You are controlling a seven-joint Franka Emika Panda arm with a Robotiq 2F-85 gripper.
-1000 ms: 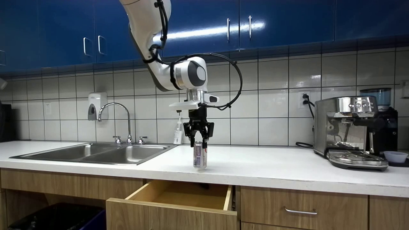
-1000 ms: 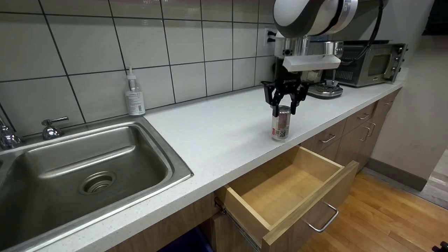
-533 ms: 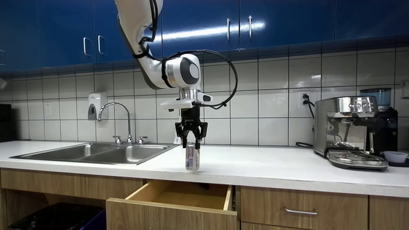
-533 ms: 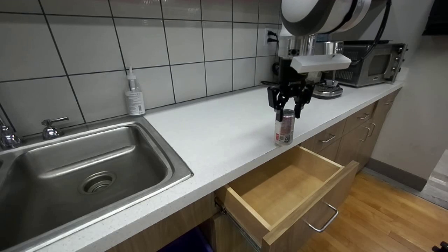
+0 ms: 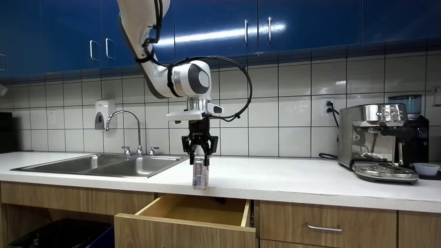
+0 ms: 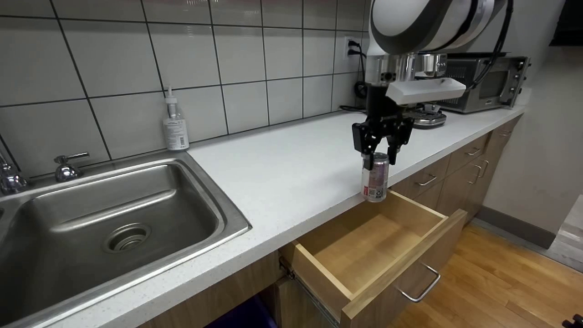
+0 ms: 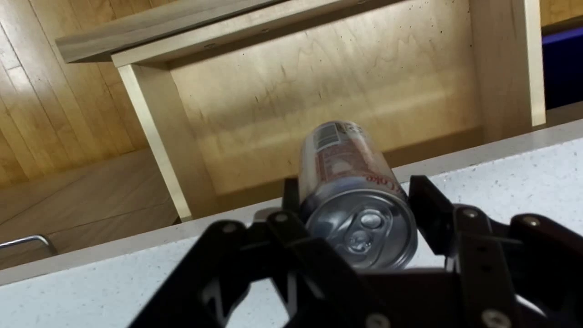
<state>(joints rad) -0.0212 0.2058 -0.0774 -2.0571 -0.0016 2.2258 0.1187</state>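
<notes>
My gripper (image 5: 199,161) is shut on the upper part of a silver and red Coke can (image 5: 200,178), one finger on each side. The can is upright in both exterior views, held at the counter's front edge; its lower end overlaps the back of the open drawer (image 6: 364,248) in an exterior view (image 6: 375,184). In the wrist view the can's top and pull tab (image 7: 360,234) face the camera, and its far end hangs above the drawer floor (image 7: 282,109). The wooden drawer is pulled out below the gripper. A dark thing shows at its back (image 5: 219,199), mostly hidden.
The white countertop (image 6: 273,168) runs along the tiled wall. A steel sink (image 6: 200,168) and a pump bottle (image 6: 176,130) stand to one side. A coffee machine (image 5: 372,137) and a microwave oven (image 6: 483,84) stand on the counter. A bin (image 5: 65,232) sits below.
The gripper and can have moved from over the counter to its front edge, toward the drawer, and leftward in an exterior view. The grip on the can stays. The drawer has not moved.
</notes>
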